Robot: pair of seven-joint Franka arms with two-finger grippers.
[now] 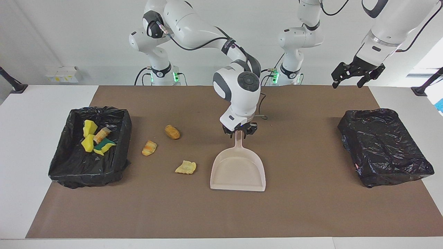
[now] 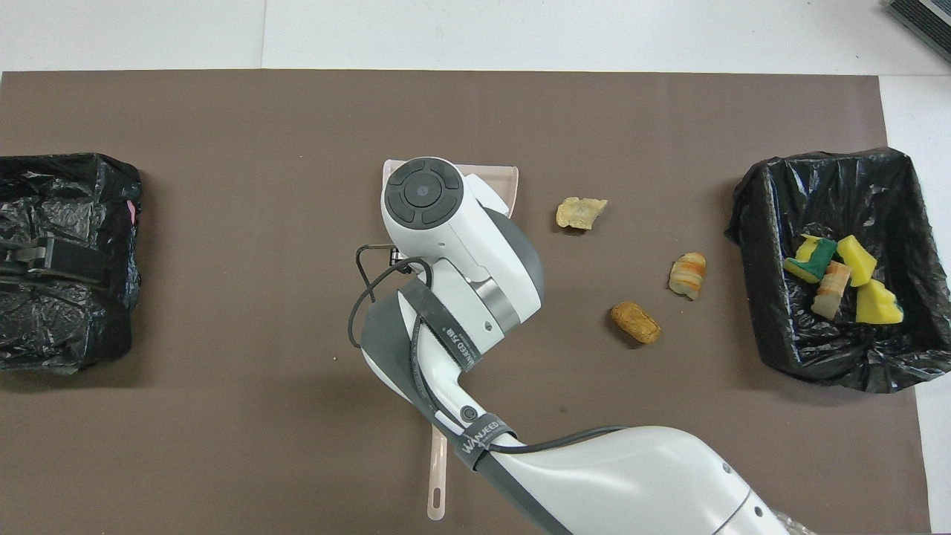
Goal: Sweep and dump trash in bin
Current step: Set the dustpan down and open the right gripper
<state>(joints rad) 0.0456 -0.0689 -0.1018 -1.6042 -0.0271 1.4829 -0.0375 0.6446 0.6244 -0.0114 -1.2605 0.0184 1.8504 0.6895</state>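
Resting on the brown mat, beige dustpan (image 1: pixel 238 169), right gripper (image 1: pixel 239 131) at its handle, grip unclear, left gripper (image 1: pixel 358 74) spread wide aloft, three bread lumps (image 1: pixel 149 147) near the bin (image 1: pixel 69 166).

I work in a robotics lab, not a home. My 2 white jointed arms (image 1: pixel 193 24) stand bolted at the back edge of a long white table (image 1: pixel 41 103), green status lights glowing at their bases, black cables trailing from the joints. The wall above that edge is bare white, with a small white socket box (image 1: pixel 62 74) low on it toward my right arm's end. A plain brown paper mat (image 1: pixel 221 207) covers the table nearly edge to edge. Black camera-stand feet (image 1: pixel 14 86) sit at both back corners.
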